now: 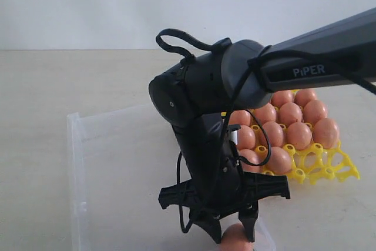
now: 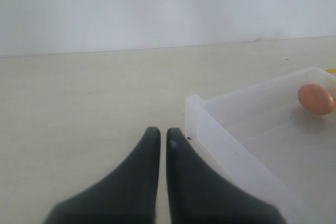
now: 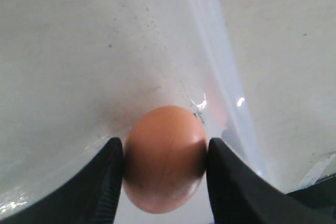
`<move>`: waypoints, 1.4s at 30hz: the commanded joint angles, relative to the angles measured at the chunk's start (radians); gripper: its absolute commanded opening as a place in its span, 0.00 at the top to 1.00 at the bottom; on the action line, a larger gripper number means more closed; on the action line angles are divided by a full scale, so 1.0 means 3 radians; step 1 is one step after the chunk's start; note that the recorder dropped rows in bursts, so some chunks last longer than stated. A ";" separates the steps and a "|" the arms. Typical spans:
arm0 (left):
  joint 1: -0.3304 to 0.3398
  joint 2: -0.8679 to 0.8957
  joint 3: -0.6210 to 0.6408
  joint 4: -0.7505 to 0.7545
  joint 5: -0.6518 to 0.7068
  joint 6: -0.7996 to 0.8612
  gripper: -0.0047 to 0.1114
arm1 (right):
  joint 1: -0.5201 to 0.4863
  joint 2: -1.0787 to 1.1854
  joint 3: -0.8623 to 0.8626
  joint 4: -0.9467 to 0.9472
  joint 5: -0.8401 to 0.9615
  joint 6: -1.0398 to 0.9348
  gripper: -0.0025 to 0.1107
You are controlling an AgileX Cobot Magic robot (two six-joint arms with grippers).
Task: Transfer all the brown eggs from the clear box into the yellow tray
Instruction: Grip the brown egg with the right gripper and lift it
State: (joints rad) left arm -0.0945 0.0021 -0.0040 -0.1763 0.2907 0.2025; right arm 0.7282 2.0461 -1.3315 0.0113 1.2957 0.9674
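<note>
My right gripper (image 1: 235, 234) reaches down into the clear box (image 1: 73, 163) near its front right corner and is shut on a brown egg (image 1: 236, 239). In the right wrist view both fingers press the sides of that brown egg (image 3: 164, 158), just above the box floor and close to the box wall (image 3: 220, 77). Several brown eggs (image 1: 299, 135) fill cups of the yellow tray (image 1: 329, 168) at the right, behind the arm. My left gripper (image 2: 163, 135) is shut and empty over the bare table, beside a corner of the clear box (image 2: 210, 124). One brown egg (image 2: 315, 98) shows inside the box there.
The right arm's dark wrist and cable (image 1: 200, 110) hide the middle of the box and part of the tray. A few front cups of the tray (image 1: 320, 171) hold nothing. Beige tabletop (image 1: 47, 86) lies to the left and behind, ending at a pale wall.
</note>
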 commanded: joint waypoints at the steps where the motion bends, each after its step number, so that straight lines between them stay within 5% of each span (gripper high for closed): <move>1: -0.0027 -0.0007 0.0013 0.0006 -0.0023 0.0002 0.92 | 0.0001 0.0073 0.0058 0.0018 -0.0296 -0.0065 0.63; 8: -0.0027 -0.0007 0.0013 0.0006 -0.0023 0.0002 0.92 | 0.0001 0.0110 0.0058 0.0063 -0.0382 -0.0201 0.63; 14: -0.0027 -0.0007 0.0013 0.0006 -0.0023 0.0002 0.92 | 0.0001 0.0337 0.0058 0.0397 -0.0305 -0.0294 0.36; 20: -0.0027 -0.0007 0.0013 0.0006 -0.0023 0.0002 0.92 | 0.0007 0.0428 0.0058 0.0470 -0.0302 -0.0312 0.35; 24: -0.0027 -0.0007 0.0013 0.0006 -0.0023 0.0002 0.92 | 0.0007 0.0428 0.0058 0.0470 -0.0249 -0.0314 0.53; 29: -0.0027 -0.0007 0.0013 0.0006 -0.0023 0.0002 0.92 | 0.0007 0.0428 0.0058 0.0447 -0.0249 -0.0314 0.95; 36: -0.0027 -0.0007 0.0013 0.0006 -0.0023 0.0002 0.92 | 0.0028 0.0355 0.0058 0.0295 -0.0353 -0.0449 0.98; 42: -0.0027 -0.0007 0.0013 0.0006 -0.0023 0.0002 0.92 | 0.0391 -0.0109 0.0058 -0.0638 -0.1099 -0.0436 0.98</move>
State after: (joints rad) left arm -0.0945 0.0021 -0.0040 -0.1763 0.2907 0.2025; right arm 0.7944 2.0586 -1.3225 0.0000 1.1390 0.8277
